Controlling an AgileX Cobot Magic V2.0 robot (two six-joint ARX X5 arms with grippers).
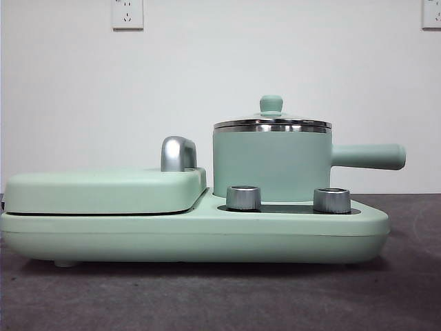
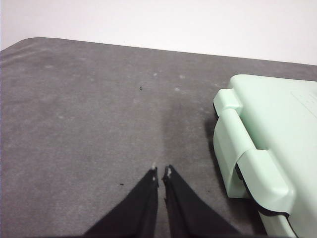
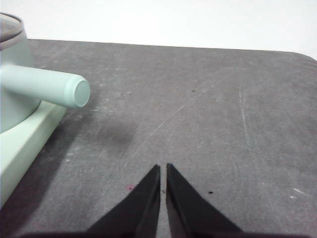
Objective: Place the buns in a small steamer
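The small steamer (image 1: 272,162), a mint-green cylindrical pot with steel rim, glass lid and long straight handle, stands lidded on the pale green cooker base (image 1: 193,238), beside the flat green griddle lid (image 1: 103,191). Whether buns lie inside cannot be told. Left hand (image 2: 161,172) and right hand (image 3: 163,167) hover clenched, holding nothing, over the grey desk (image 3: 208,114).

Small steamer (image 1: 272,162) sits on base (image 1: 193,238), right of griddle lid (image 1: 103,189).
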